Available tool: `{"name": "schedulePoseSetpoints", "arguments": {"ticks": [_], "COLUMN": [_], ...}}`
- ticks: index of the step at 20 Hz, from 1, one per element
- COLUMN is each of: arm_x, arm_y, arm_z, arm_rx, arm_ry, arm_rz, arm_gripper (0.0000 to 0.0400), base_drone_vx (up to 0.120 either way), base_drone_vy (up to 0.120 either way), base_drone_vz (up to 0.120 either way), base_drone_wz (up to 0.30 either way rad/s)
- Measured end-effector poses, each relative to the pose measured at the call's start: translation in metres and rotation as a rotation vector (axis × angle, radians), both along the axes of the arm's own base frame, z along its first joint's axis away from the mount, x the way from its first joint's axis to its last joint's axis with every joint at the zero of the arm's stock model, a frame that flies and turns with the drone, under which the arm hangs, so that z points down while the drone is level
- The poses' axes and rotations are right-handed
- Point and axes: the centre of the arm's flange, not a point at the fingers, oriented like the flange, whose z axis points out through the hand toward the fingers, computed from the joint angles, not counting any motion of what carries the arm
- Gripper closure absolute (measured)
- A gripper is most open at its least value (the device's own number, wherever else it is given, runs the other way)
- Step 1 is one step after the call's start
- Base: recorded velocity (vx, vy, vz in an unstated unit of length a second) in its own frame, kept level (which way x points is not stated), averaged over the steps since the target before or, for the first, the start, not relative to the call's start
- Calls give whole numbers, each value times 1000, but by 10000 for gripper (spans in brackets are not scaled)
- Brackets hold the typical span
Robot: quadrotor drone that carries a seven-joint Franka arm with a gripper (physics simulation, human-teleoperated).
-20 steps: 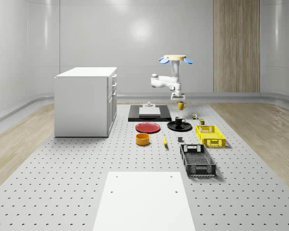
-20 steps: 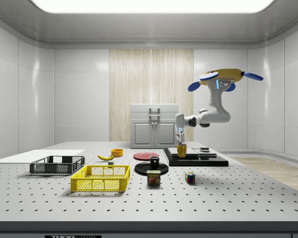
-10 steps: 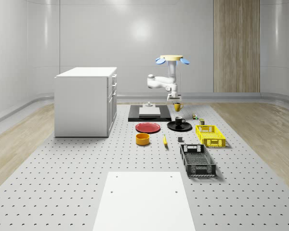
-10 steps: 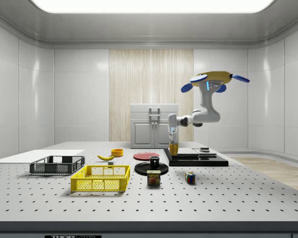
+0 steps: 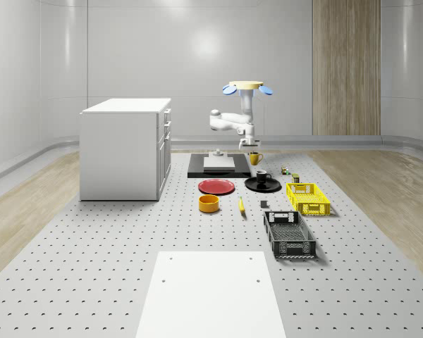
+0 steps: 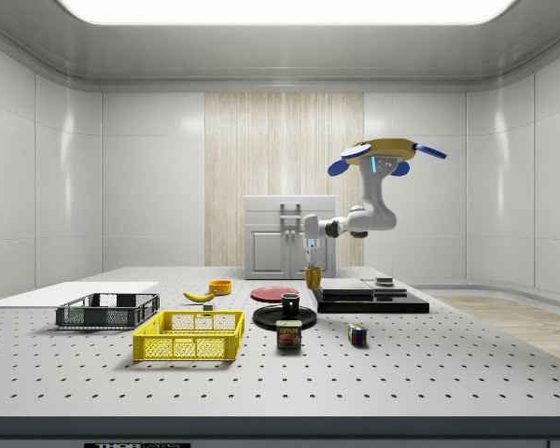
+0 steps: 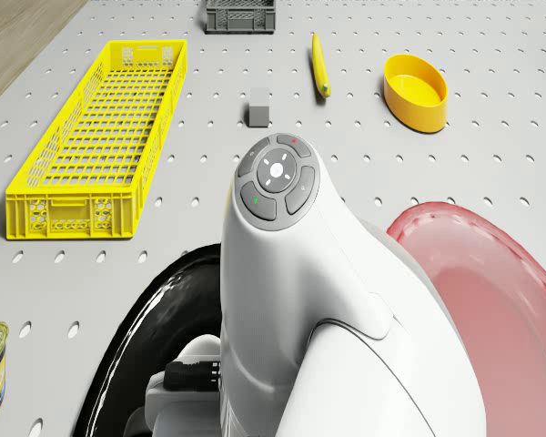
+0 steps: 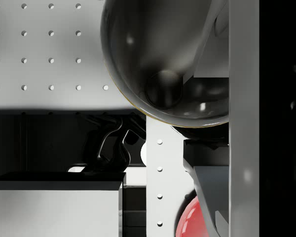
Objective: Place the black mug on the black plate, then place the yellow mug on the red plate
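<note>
The drone [image 5: 247, 86] hovers over the back of the table, above the black slab [image 5: 271, 187]. My gripper [image 5: 252, 147] hangs from the arm, shut on the rim of the yellow mug [image 5: 255, 158], which it holds in the air behind and above the plates. In the side view the yellow mug [image 6: 313, 277] hangs under the gripper [image 6: 312, 252], to the right of the red plate [image 6: 274, 293]. The black mug [image 5: 262, 176] stands upright on the black plate. The red plate [image 5: 216, 186] lies bare to the whole-scene view's left of it. The wrist view looks into the mug [image 8: 163, 59].
A black slab [image 5: 218, 166] with a white block sits behind the plates. In front lie a yellow bowl [image 5: 209, 203], a banana [image 5: 240, 205], a yellow crate [image 5: 307, 197] and a black crate [image 5: 287, 234]. A white cabinet [image 5: 125, 148] stands at the whole-scene view's left.
The drone, arm and held yellow mug have moved toward the whole-scene view's left, from behind the black plate's far side toward the red plate. The mug stays gripped.
</note>
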Motion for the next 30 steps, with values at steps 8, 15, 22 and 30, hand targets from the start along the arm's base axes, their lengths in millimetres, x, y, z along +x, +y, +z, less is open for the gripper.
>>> {"name": "schedulePoseSetpoints", "arguments": {"ticks": [8, 15, 22, 30], "arm_x": [0, 0, 0, 0], "arm_y": [0, 0, 0, 0], "arm_z": [0, 0, 0, 0], "arm_rx": [0, 0, 0, 0], "arm_ry": [0, 0, 0, 0], "arm_rz": [0, 0, 0, 0], "arm_gripper": [290, 290, 290, 290], "base_drone_vx": [120, 120, 120, 85], "base_drone_vy": [-120, -120, -120, -120], "base_drone_vz": [0, 0, 0, 0], "base_drone_wz": [0, 0, 0, 0]}}
